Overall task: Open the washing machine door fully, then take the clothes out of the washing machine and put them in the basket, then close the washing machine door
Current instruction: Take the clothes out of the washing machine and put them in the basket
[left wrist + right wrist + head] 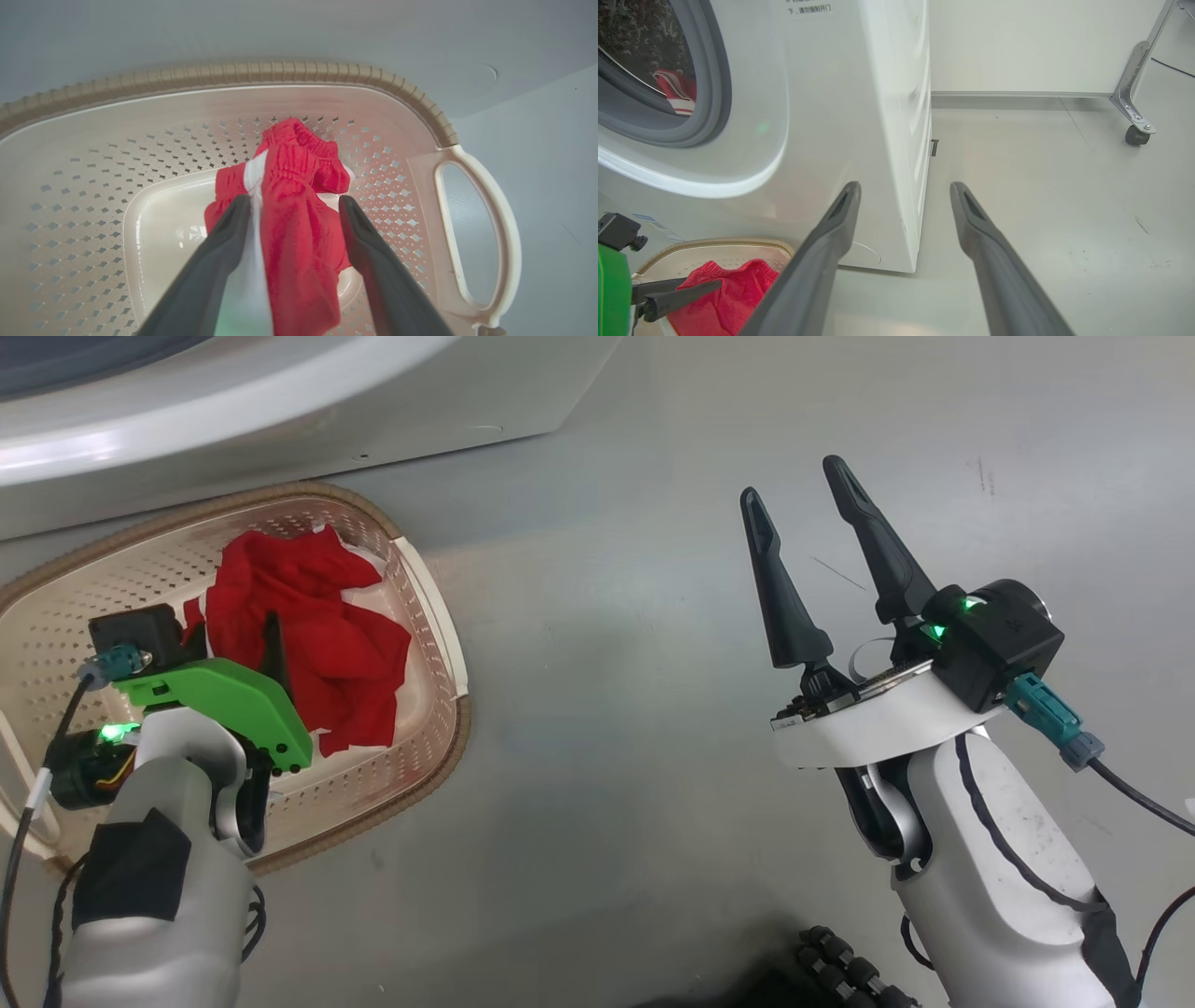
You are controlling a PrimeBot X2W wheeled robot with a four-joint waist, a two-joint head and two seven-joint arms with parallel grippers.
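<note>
The cream basket (431,607) stands on the floor in front of the white washing machine (280,401), with red clothes (299,635) piled inside it. My left gripper (292,205) points down into the basket and is open. A red garment with a white stripe (294,186) lies loose between its fingers. My right gripper (794,483) hovers open over bare floor to the right, with nothing between its fingers. In the right wrist view the drum mouth with its grey seal (717,93) stands open, and a red-and-white garment (675,88) lies inside. The washing machine door is out of view.
Grey floor (607,709) stretches to the right of the basket and machine. A metal frame leg on a caster (1136,133) stands at the far right near the wall. A dark roller wheel of my base shows at the bottom of the head view.
</note>
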